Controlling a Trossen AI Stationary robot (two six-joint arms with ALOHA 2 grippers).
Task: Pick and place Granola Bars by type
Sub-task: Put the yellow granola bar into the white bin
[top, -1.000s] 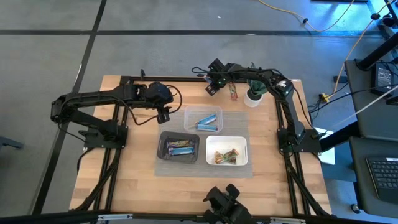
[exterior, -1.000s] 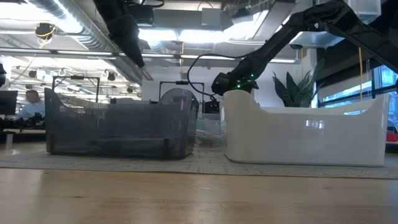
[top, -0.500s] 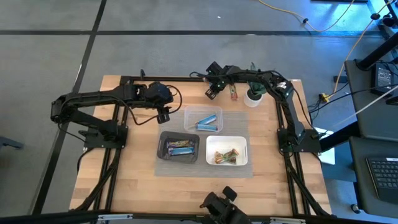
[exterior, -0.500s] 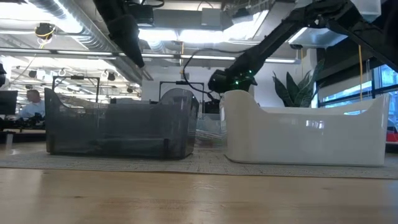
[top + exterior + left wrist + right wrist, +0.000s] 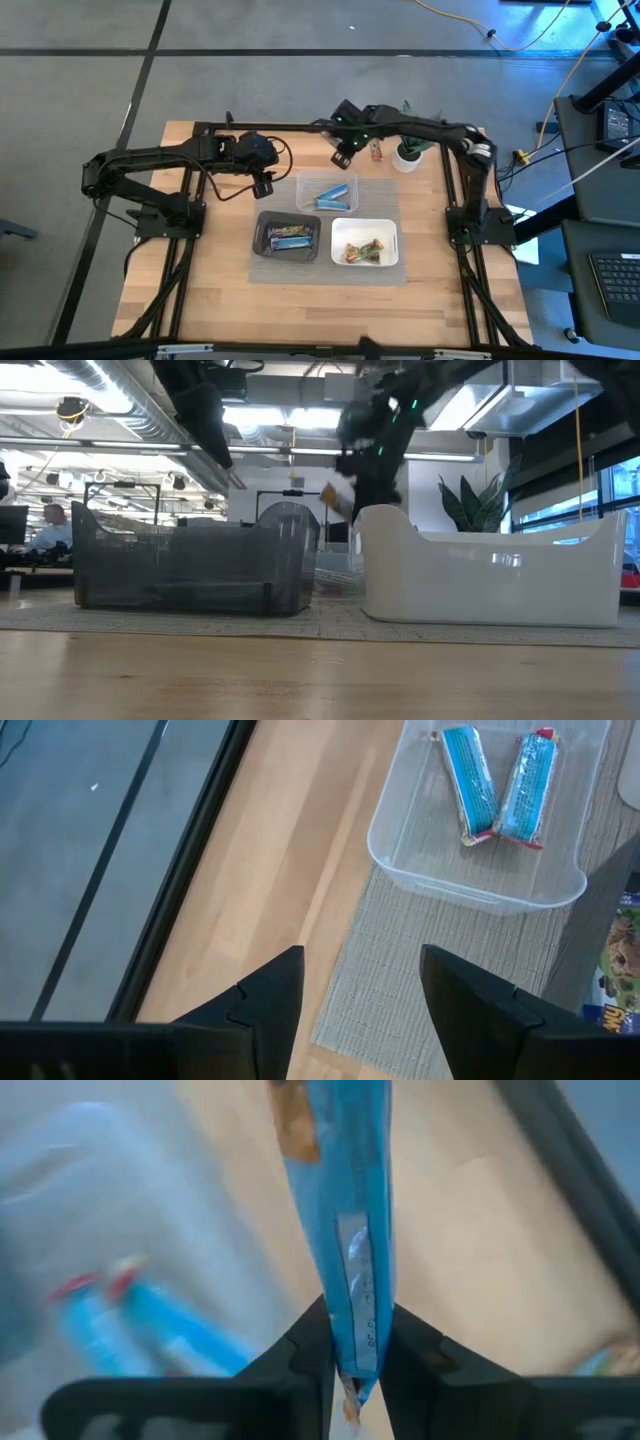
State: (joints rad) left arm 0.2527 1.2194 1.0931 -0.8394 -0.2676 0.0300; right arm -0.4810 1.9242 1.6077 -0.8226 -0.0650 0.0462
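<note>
My right gripper (image 5: pixel 346 156) hangs over the far part of the table, just beyond the clear tray (image 5: pixel 303 200), shut on a blue granola bar (image 5: pixel 340 1190) with an orange-brown patch. In the low view that bar (image 5: pixel 330 495) shows at about the height of the tray rims. Two bright blue bars (image 5: pixel 500 790) lie flat in the clear tray, silvery-blue ones (image 5: pixel 290 237) in the black tray, and green-brown ones (image 5: pixel 362 251) in the white tray. One more bar (image 5: pixel 376 150) lies on the table beside the plant. My left gripper (image 5: pixel 360 990) waits open, left of the clear tray. My right gripper pinches the blue bar by one end (image 5: pixel 358 1320) between its two fingers (image 5: pixel 300 1350). The bar runs on straight out past the fingertips, along the fingers. It is lifted clear of the table and trays.
A small potted plant (image 5: pixel 408 152) stands near the table's far right corner. The three trays sit on a grey woven mat (image 5: pixel 390 190) at the table's middle. Bare wood (image 5: pixel 210 280) lies to the near left.
My right gripper has risen from the table's far edge with the blue bar, which is now lifted clear, and has shifted a little toward the clear tray. The arm has swung up higher. The left arm has kept still.
</note>
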